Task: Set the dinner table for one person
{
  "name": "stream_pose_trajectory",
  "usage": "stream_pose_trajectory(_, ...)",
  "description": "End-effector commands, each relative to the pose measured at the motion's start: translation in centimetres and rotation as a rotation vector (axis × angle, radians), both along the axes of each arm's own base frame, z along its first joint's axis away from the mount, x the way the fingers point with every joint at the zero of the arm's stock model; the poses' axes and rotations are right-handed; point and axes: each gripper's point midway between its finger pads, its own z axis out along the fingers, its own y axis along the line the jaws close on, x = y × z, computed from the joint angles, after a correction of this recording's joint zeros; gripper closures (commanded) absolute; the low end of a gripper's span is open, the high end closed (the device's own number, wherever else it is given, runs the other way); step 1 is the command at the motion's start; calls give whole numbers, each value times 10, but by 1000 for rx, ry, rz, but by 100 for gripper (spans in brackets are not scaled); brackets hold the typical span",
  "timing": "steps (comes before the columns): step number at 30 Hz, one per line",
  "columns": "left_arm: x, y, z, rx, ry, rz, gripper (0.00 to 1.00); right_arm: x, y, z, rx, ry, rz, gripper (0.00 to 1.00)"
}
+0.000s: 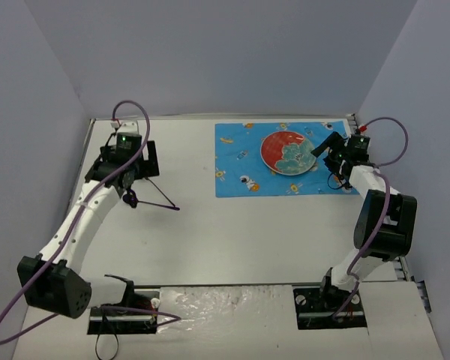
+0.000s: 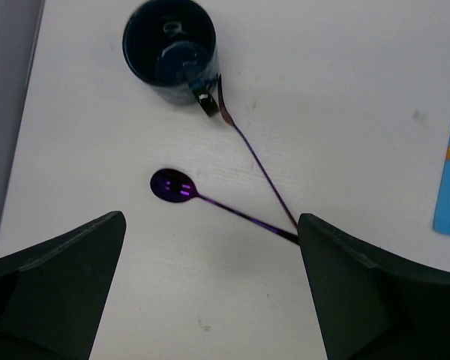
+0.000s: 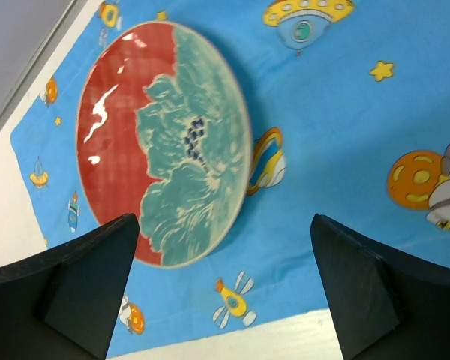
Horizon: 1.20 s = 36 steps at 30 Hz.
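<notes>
The white dinner table [image 1: 232,240] holds a blue cartoon-print mat [image 1: 240,169] at the back right, with a red and teal plate [image 1: 287,152] on it. My left gripper [image 1: 127,174] hovers open and empty at the back left. In its wrist view a dark blue mug [image 2: 170,52] stands upright, a purple spoon [image 2: 174,185] lies below it, and a second thin purple utensil [image 2: 256,161] runs from the mug's handle; both handles meet by my right finger. My right gripper [image 1: 326,154] is open and empty beside the plate's [image 3: 163,142] right edge, above the mat [image 3: 337,135].
Grey walls close in the table on the left, back and right. The two purple utensils [image 1: 159,199] lie just right of the left gripper in the top view; the mug is hidden there. The arm bases sit at the near edge.
</notes>
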Motion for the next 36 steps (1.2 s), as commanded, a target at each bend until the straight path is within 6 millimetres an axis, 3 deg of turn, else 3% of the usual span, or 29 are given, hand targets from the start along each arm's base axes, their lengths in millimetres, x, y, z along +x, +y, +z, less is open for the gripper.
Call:
stream_pose_trajectory(1, 38, 24, 41, 1, -81, 71, 3, -10, 42, 46, -200, -53, 97, 4)
stream_pose_trajectory(4, 62, 56, 48, -33, -116, 149, 3, -18, 92, 58, -250, -94, 222, 3)
stream_pose_trajectory(5, 70, 58, 44, -47, -116, 150, 3, -21, 103, 60, -260, -104, 257, 3)
stream_pose_trajectory(7, 87, 98, 34, -98, -126, 223, 3, -26, 130, 66, -274, -133, 347, 3)
stream_pose_trajectory(11, 119, 133, 17, -113, -130, 188, 3, -37, 175, 74, -253, -176, 489, 3)
stream_pose_trajectory(14, 142, 138, 22, -80, -151, 55, 3, -48, 197, 73, -237, -197, 563, 3)
stream_pose_trajectory(16, 152, 137, 7, -69, -110, -22, 3, -56, 212, 75, -222, -216, 609, 3)
stream_pose_trajectory(26, 170, 127, -35, -53, 5, -203, 8, -70, 224, 76, -201, -233, 667, 3)
stream_pose_trajectory(29, 173, 130, -54, -56, 63, -203, 14, -71, 229, 76, -192, -236, 696, 3)
stream_pose_trajectory(36, 180, 121, -79, -72, 111, -239, 28, -71, 234, 72, -188, -228, 718, 3)
